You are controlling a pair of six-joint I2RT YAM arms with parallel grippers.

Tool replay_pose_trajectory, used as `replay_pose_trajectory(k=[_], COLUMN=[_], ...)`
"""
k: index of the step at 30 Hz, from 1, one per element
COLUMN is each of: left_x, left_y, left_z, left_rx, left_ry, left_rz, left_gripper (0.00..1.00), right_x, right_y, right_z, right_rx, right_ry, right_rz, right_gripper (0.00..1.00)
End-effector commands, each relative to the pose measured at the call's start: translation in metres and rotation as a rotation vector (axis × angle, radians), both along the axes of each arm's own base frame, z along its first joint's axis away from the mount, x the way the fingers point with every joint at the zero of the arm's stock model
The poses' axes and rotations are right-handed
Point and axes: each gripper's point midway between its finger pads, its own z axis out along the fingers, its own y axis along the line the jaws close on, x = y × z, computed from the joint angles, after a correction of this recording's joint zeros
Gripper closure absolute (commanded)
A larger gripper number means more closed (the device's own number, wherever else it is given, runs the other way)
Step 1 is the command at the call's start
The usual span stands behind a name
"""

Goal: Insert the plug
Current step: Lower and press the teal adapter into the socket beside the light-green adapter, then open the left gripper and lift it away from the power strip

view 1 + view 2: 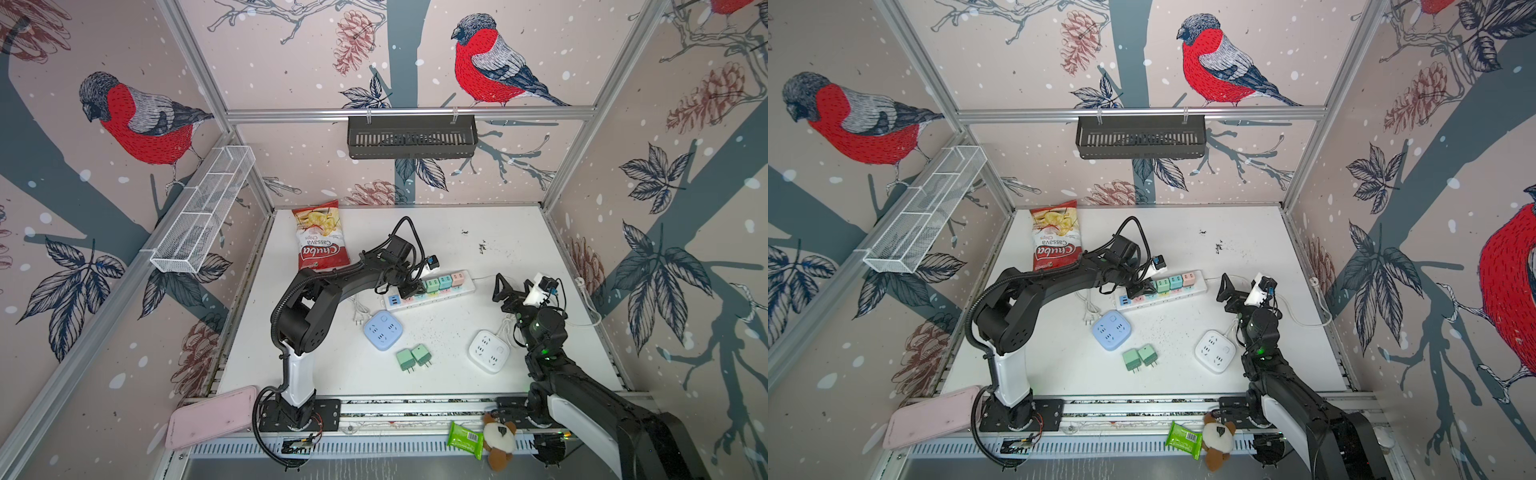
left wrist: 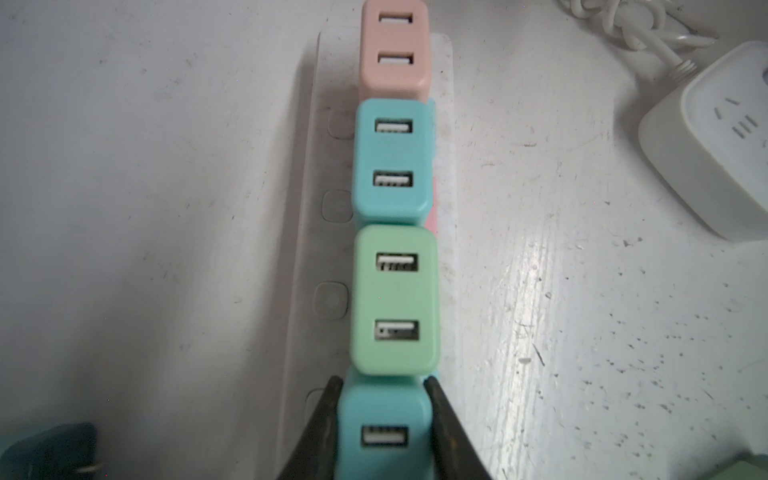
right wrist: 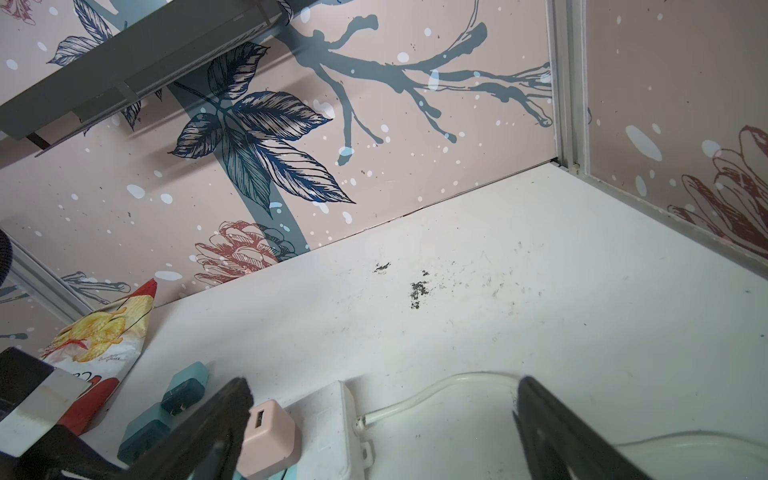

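A white power strip [image 1: 466, 286] [image 1: 1198, 286] lies mid-table. In the left wrist view a pink plug [image 2: 392, 45], a teal plug [image 2: 392, 153] and a green plug [image 2: 392, 299] stand in a row on the power strip [image 2: 316, 166]. My left gripper [image 2: 382, 384] [image 1: 409, 289] is shut on another teal plug [image 2: 384, 415], which is upright over the strip and against the green one. I cannot tell how deep it sits. My right gripper [image 3: 384, 386] [image 1: 513, 284] hangs open and empty above the strip's cable end [image 3: 332, 424].
A blue cube socket [image 1: 383, 331], a white cube socket [image 1: 489, 351] and two loose green plugs [image 1: 413, 357] lie nearer the front. A chips bag [image 1: 320, 237] lies at the back left. Loose dark teal plugs [image 3: 183, 392] lie behind the strip. The strip's cable [image 1: 582, 324] loops right.
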Motion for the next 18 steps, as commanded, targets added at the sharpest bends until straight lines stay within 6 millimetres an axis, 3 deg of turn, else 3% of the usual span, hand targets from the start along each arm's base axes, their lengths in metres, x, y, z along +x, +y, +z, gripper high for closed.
replay_pose_trajectory(k=[1, 5, 8, 9, 10, 11, 18], left_x=[-0.012, -0.006, -0.001, -0.001, -0.001, -0.001, -0.012], left_y=[0.015, 0.018, 0.016, 0.015, 0.014, 0.014, 0.024], left_z=[-0.025, -0.017, -0.001, 0.005, 0.013, 0.020, 0.094], left_rx=[0.086, 0.090, 0.062, 0.048, 0.035, 0.023, -0.145], left_ry=[0.066, 0.026, -0.017, -0.027, -0.037, -0.046, -0.215], left_rz=[0.013, 0.037, 0.052, 0.053, 0.051, 0.049, 0.103], left_gripper=[1.00, 1.00, 0.83, 0.71, 0.50, 0.03, 0.01], right_x=[0.000, 0.002, 0.001, 0.000, -0.001, -0.001, 0.001], right_y=[-0.001, 0.000, 0.001, 0.001, 0.001, 0.001, 0.002], right_z=[0.011, 0.010, 0.010, 0.010, 0.011, 0.011, 0.010], right_rx=[-0.005, -0.008, -0.010, -0.010, -0.010, -0.008, -0.014], right_ry=[-0.043, -0.036, -0.039, -0.041, -0.044, -0.044, -0.037], right_rz=[-0.007, -0.005, 0.000, 0.000, -0.001, -0.002, 0.005], right_gripper=[0.00, 0.00, 0.00, 0.00, 0.00, 0.00, 0.00])
